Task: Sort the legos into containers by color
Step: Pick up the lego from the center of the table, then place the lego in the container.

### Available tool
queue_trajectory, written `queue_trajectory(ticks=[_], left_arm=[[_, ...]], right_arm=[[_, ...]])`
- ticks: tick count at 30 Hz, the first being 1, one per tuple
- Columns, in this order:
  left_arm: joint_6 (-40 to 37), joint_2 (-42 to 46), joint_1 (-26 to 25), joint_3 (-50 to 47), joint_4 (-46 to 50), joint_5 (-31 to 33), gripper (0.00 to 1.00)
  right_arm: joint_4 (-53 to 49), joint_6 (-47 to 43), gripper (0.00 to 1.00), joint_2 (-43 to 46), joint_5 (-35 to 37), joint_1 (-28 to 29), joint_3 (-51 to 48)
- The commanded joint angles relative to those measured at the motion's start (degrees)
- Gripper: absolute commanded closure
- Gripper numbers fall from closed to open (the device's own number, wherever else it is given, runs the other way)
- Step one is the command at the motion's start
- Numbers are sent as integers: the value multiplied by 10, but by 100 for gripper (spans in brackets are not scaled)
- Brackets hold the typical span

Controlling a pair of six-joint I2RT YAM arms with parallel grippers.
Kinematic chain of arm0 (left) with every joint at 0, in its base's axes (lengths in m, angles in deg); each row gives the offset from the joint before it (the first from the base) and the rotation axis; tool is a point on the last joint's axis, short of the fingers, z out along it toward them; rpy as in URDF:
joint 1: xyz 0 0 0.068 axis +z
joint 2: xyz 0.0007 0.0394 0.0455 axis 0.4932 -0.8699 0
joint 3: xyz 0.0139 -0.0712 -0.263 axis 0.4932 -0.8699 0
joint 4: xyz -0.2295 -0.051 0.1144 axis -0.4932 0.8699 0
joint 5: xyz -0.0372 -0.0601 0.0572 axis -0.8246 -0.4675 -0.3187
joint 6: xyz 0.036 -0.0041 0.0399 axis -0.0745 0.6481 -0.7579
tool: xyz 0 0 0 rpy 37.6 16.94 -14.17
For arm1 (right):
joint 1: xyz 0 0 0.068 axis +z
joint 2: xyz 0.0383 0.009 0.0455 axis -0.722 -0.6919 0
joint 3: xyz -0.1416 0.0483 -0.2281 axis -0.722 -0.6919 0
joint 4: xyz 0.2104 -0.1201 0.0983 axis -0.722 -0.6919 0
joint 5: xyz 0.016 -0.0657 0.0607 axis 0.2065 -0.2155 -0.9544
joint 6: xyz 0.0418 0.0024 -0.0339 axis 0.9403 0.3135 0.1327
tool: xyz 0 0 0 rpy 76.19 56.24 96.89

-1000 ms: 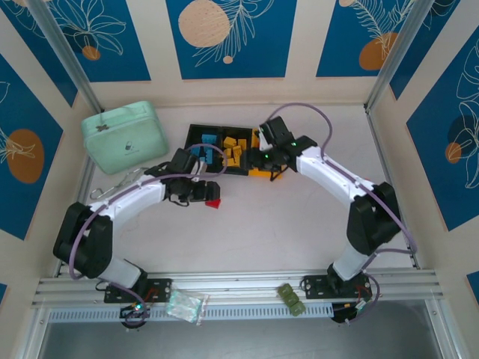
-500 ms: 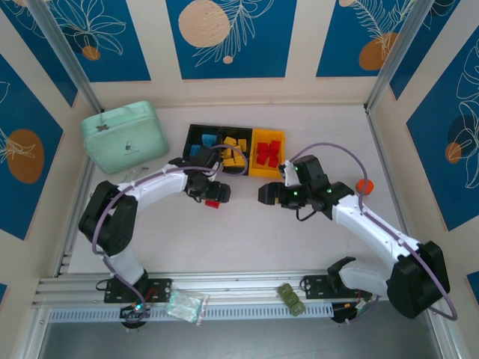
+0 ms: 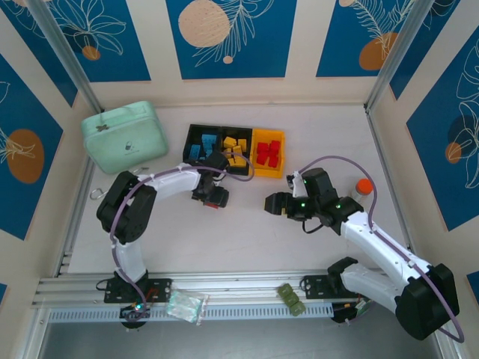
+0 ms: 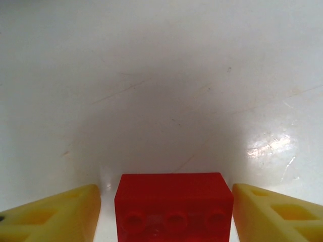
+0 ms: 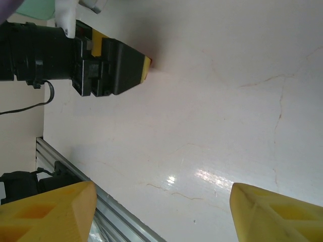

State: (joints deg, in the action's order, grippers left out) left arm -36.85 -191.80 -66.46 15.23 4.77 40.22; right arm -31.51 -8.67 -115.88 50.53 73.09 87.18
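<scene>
Underneath, white table (image 3: 247, 235); around, blue-patterned walls (image 3: 224, 45).

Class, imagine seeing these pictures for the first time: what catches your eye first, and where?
A bright red brick sits on the white table between the left gripper's yellow fingers, mid-table. Behind it, three joined bins hold blue, yellow and red bricks, each colour apart, with a mint-green case to their left. The right gripper hangs open nearby.

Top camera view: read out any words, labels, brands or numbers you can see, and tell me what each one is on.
No text is readable.
Mint-green case: small dark mark on the lid, too small to read.
Clear packet on the front rail: nothing legible.
</scene>
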Motion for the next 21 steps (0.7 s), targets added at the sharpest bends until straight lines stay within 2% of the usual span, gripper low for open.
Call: queue_trajectory(ticks=[1,5,14,21], left_arm=[[-4,-3,-5,2,12,6,43],[-7,18,-5,6,16,-1,54],[0,56,-12,39,38,-35,55],[8,41,-25,114,53,-57,55]], right_arm=[[7,11,30,1,-13,-2,-7],[9,15,30,2,-9,-2,-14],[-9,19,30,25,6,-9,-17],[-37,26,30,69,12,-49,-31]])
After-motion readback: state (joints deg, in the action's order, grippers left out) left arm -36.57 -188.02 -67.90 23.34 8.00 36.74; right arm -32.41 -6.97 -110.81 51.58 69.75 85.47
